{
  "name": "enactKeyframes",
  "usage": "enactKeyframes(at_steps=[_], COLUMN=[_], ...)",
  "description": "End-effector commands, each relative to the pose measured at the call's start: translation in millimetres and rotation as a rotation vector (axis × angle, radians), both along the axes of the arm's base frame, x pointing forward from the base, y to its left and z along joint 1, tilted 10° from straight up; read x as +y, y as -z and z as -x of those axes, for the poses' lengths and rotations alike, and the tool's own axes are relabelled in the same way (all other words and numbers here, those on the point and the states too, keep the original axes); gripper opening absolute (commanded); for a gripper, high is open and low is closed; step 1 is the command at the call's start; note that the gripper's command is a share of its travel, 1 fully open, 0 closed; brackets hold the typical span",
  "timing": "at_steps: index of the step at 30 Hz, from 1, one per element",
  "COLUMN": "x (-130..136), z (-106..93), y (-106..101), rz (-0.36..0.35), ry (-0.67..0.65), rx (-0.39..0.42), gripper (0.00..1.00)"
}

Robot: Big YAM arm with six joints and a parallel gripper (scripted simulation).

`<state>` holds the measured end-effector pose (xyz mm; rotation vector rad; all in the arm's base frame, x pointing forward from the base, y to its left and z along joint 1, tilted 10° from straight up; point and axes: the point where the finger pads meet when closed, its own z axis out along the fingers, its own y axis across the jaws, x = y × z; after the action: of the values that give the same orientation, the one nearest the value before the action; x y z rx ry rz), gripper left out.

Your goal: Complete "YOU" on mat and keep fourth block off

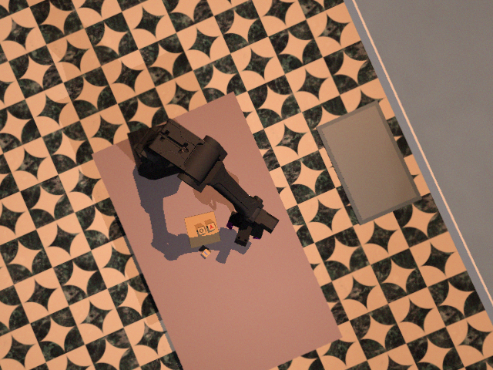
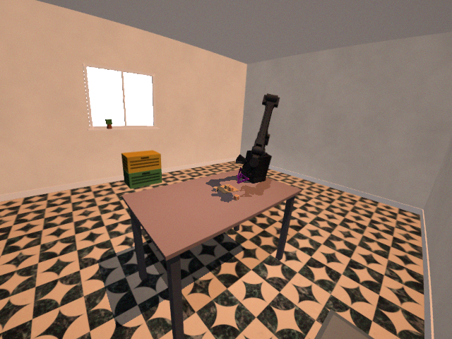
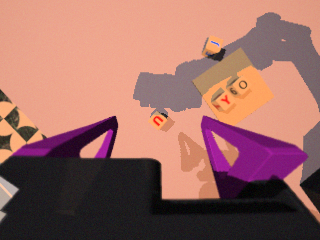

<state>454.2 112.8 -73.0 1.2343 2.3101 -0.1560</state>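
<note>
A tan mat (image 1: 203, 234) lies on the pink table, also in the wrist view (image 3: 233, 86). On it stand the Y block (image 3: 226, 101) and the O block (image 3: 242, 85) side by side. In the top view the O block (image 1: 202, 230) and the Y block (image 1: 212, 227) show there too. The U block (image 3: 161, 120), red letter on top, lies on the bare table off the mat. My gripper (image 3: 159, 120) is open and empty, above the U block with one purple finger on each side. In the top view the gripper (image 1: 243, 230) hides the U block.
A fourth block with a blue letter (image 3: 214, 47) lies off the mat near its far corner, also in the top view (image 1: 205, 252) and the room view (image 2: 236, 197). The robot base (image 1: 159, 147) stands at the table's end. A grey panel (image 1: 368, 161) lies on the floor.
</note>
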Motion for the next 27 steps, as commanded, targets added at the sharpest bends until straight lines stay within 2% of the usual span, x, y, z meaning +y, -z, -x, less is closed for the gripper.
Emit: enactKeyframes(at_steps=[1, 21, 22, 25, 27], x=[14, 14, 9, -29, -64], z=[-19.8, -19.8, -15.7, 3.8, 28.4], y=[-15, -15, -14, -9, 0], rz=[-0.026, -0.026, -0.024, -0.016, -0.013], ry=[0.004, 0.004, 0.009, 0.008, 0.008], rx=[-0.062, -0.062, -0.056, -0.043, -0.041], gripper=[1.0, 1.0, 1.0, 1.0, 1.0])
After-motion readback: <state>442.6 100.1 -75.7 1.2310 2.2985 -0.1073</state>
